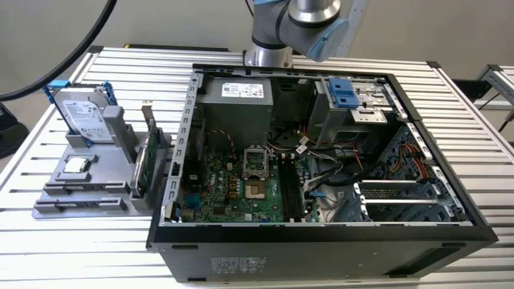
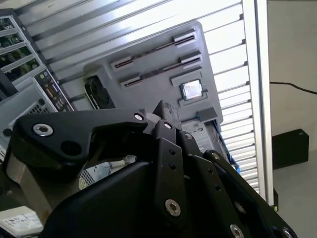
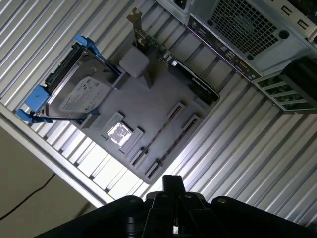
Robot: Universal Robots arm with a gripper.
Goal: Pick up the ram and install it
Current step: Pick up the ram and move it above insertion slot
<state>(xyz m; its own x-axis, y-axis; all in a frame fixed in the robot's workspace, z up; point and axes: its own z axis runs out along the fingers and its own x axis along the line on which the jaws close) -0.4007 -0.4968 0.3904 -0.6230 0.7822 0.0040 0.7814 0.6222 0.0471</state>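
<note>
The ram [image 3: 157, 133] is sitting edge-on, a thin dark strip in a slot of the grey holder [image 3: 153, 99], well below the gripper [image 3: 172, 186], so nothing is being lifted yet. The jaws are hanging clear of it with no part showing in them; they are closed together. Off to the side of the jaws the open case [image 1: 321, 236] is lying on the worktop [image 1: 64, 256]. Its long black memory slots [image 1: 289, 188] are looking bare, so I am judging both the pick-up and the fitting as still to do. As for writing, the drive [image 3: 74, 96] in the holder is carrying a white label, and so is the power supply [image 1: 237, 96], but I am not making out any of the print.
</note>
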